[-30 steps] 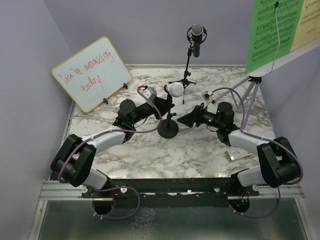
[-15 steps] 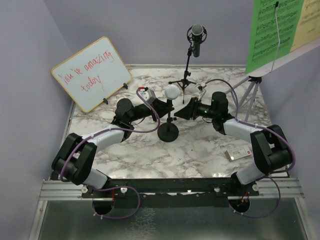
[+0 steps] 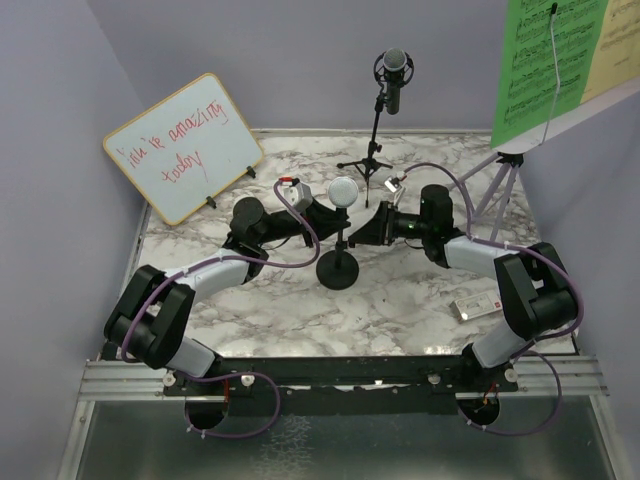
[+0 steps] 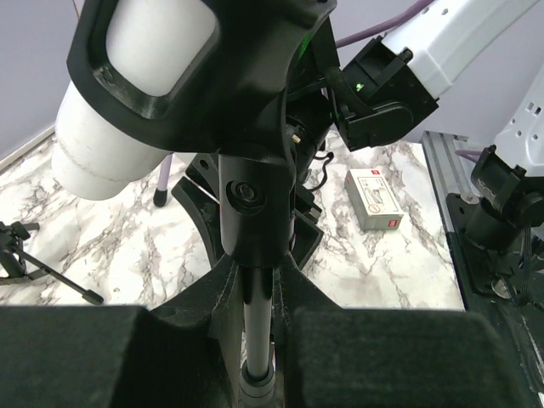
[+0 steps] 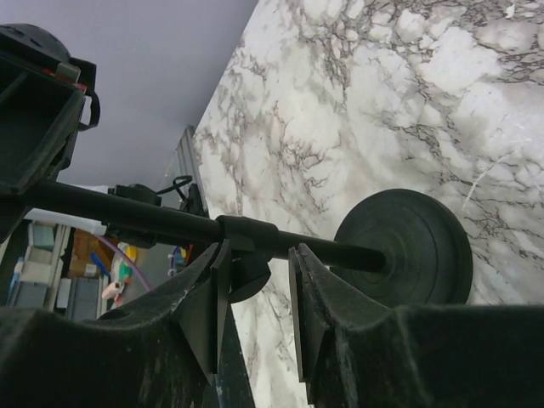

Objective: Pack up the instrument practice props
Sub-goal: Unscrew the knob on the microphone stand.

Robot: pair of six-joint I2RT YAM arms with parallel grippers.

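Right pincer advanced; mic holder pole crosses just beyond fingertips

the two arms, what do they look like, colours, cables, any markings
The left arm and right arm have white shell links between bulky black joints, and a lilac cable loops along each. The left claw and right claw are black with flat matte fingers. A small green light glows on the right wrist. No printed markings are readable.
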